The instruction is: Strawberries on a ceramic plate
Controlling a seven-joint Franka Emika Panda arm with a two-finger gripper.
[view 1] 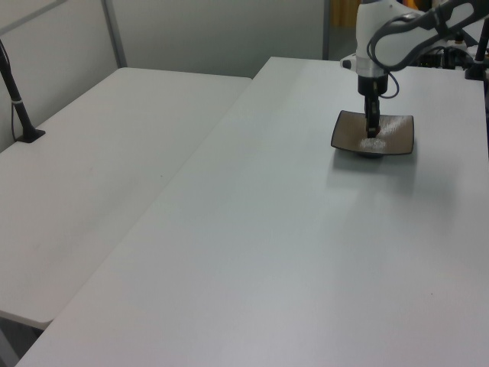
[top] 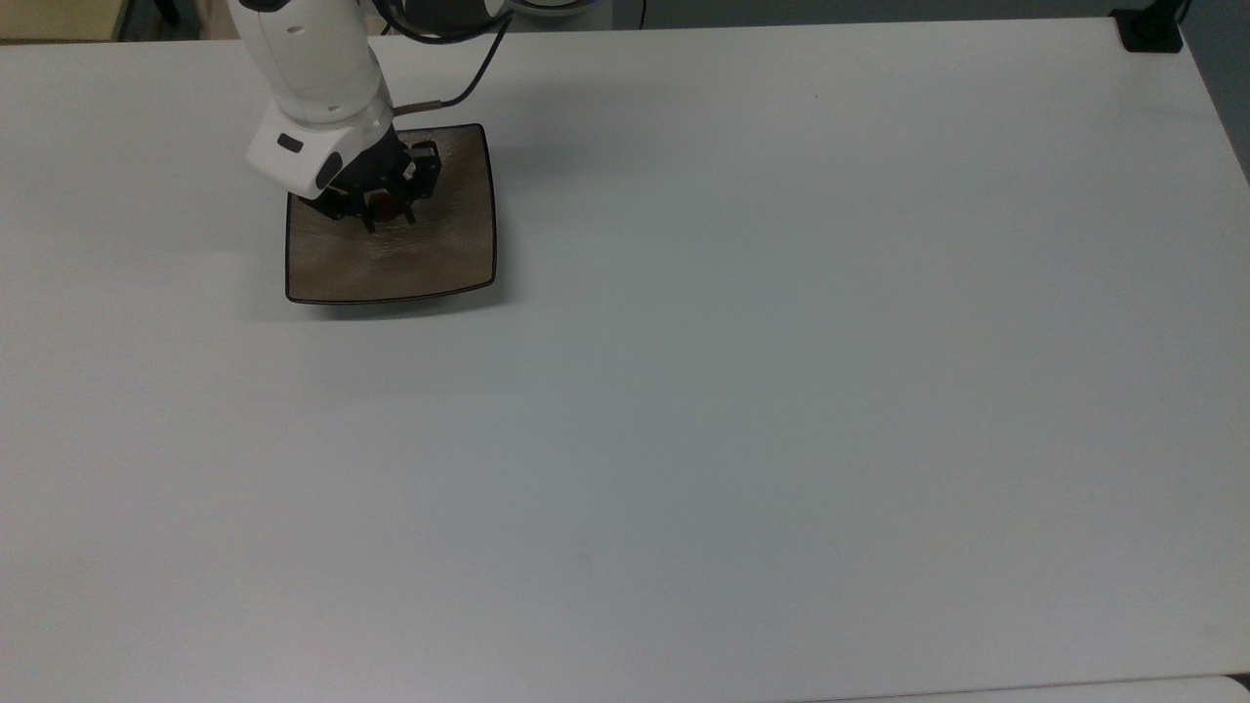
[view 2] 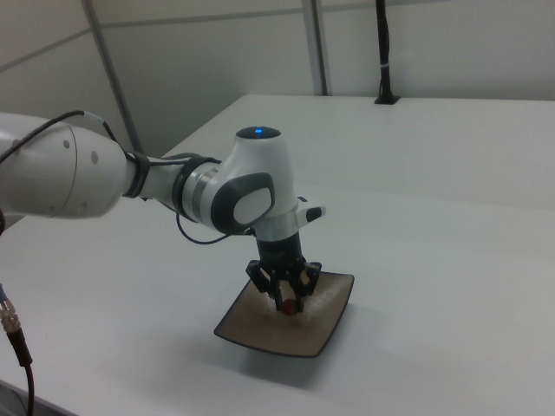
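Observation:
The square brown ceramic plate (top: 430, 259) (view 1: 393, 138) (view 2: 323, 329) lies on the white table at the top view's upper left. My gripper (top: 388, 217) (view 1: 371, 134) (view 2: 290, 305) points straight down over the plate's middle, low above its surface. It is shut on the small dark red strawberry (top: 387, 208) (view 2: 289, 306), which shows between the black fingers. In the left view the fingers reach down into the plate and the fruit is too small to make out.
The white table (top: 742, 391) stretches wide to the top view's right and bottom. A black mount (top: 1150, 29) sits at its top right corner. In the left view a second white table (view 1: 99, 168) stands alongside at left.

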